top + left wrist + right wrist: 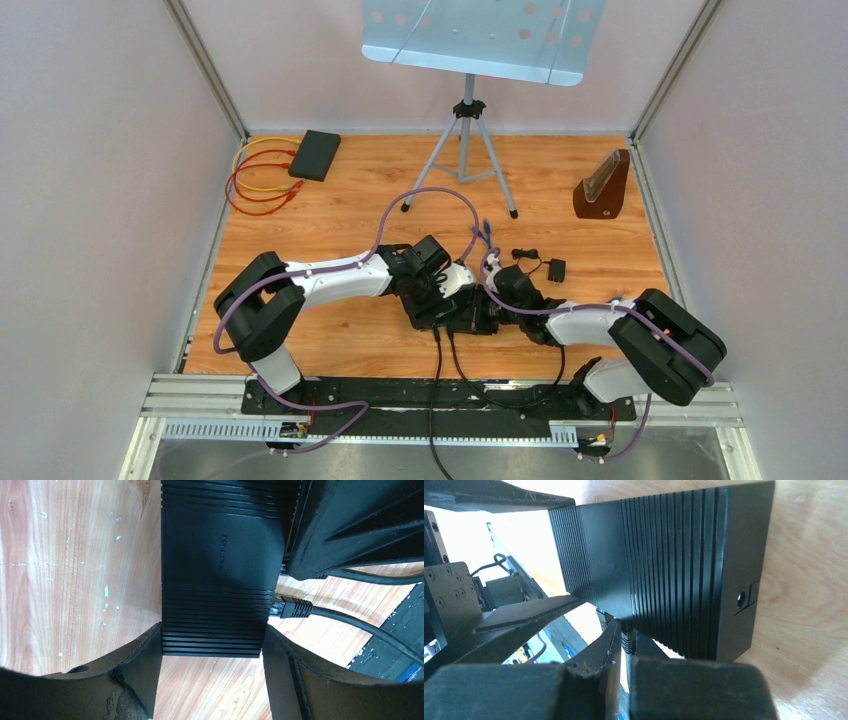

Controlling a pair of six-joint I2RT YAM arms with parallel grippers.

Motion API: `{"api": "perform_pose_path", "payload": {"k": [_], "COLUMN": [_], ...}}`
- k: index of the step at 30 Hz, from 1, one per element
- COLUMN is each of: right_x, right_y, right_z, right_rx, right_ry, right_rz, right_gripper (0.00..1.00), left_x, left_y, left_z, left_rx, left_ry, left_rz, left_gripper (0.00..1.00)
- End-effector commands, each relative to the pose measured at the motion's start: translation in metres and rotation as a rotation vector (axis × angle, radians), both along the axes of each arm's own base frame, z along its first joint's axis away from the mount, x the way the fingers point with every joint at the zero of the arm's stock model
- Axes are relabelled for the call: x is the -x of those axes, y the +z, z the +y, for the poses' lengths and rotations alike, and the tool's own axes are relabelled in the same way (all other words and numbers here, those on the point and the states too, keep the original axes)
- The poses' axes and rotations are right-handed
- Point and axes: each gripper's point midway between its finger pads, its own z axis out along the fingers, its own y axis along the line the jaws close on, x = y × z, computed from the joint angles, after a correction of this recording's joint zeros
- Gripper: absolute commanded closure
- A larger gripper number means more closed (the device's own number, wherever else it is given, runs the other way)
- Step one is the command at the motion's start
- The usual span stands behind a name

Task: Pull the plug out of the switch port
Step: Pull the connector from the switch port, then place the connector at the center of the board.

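switch (pixel 215 570): black, ribbed | plug (pixel 626 641): black | table (pixel 75 580): orange woodgrain | left arm (pixel 335 282): white, black

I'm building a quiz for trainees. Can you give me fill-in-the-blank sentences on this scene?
The ____ gripper clamps the switch by its sides.
The right gripper is ____ on a plug.
A second plug sits in a ____ of the switch.
Missing words: left; shut; port.
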Motion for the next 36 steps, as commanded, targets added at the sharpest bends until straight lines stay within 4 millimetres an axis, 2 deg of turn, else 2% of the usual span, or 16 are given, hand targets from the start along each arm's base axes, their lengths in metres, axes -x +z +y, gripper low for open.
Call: {"api": "perform_pose_path", "payload": {"k": [1,4,7,12,14,15,16,18,19,21,24,28,31,32,33,36], "right_x": [0.033,0.037,0.030,0.029,0.022,0.018,0.015,0.012,0.011,0.014,0.027,0.051,0.065,0.068,0.070,0.075], "right_y": [-0.015,-0.010,-0.016,-0.007,-0.005,-0.001,0.002,0.012,0.015,0.021,0.024,0.027,0.027,0.026,0.025,0.015], "right_z": [-0.007,-0.012,-0.017,-0.019,-0.022,-0.022,-0.023,-0.025,-0.028,-0.034,-0.041,-0.041,-0.036,-0.034,-0.032,-0.024], "right_rx": [0.020,-0.042,0.012,0.006,0.031,0.049,0.063,0.069,0.070,0.072,0.080,0.074,0.082,0.092,0.106,0.179], "right_ry": [0.095,0.072,0.038,0.046,0.034,0.035,0.042,0.034,0.022,0.002,0.015,0.086,0.144,0.161,0.175,0.209], "right_rz": [0.130,0.172,0.159,0.117,0.087,0.066,0.046,0.005,-0.008,-0.022,-0.022,-0.027,-0.031,-0.034,-0.041,-0.064], "right_gripper": [1.00,1.00,1.00,1.00,0.84,0.65,0.56,0.45,0.42,0.41,0.43,0.49,0.51,0.52,0.52,0.50], "left_x": [-0.003,-0.002,-0.002,-0.003,-0.004,-0.005,-0.006,-0.010,-0.010,-0.014,-0.024,-0.038,-0.056,-0.058,-0.065,-0.071], "left_y": [0.007,0.004,0.003,0.004,0.004,0.005,0.006,0.011,0.014,0.021,0.031,0.056,0.085,0.086,0.099,0.108], "left_z": [-0.020,-0.020,-0.020,-0.020,-0.020,-0.020,-0.020,-0.023,-0.022,-0.025,-0.022,-0.011,0.010,0.017,0.028,0.054], "left_rx": [0.072,0.063,0.061,0.061,0.063,0.068,0.069,0.101,0.115,0.156,0.189,0.261,0.316,0.318,0.345,0.381], "left_ry": [-0.017,-0.022,-0.026,-0.019,-0.015,-0.014,-0.006,0.021,0.034,0.074,0.163,0.291,0.444,0.482,0.562,0.702], "left_rz": [-0.007,0.002,0.006,-0.004,-0.009,-0.013,-0.019,-0.047,-0.057,-0.085,-0.139,-0.224,-0.318,-0.331,-0.371,-0.410], "left_gripper": [0.50,0.50,0.51,0.51,0.45,0.39,0.37,0.28,0.16,0.02,0.00,0.00,0.00,0.00,0.00,0.00]}}
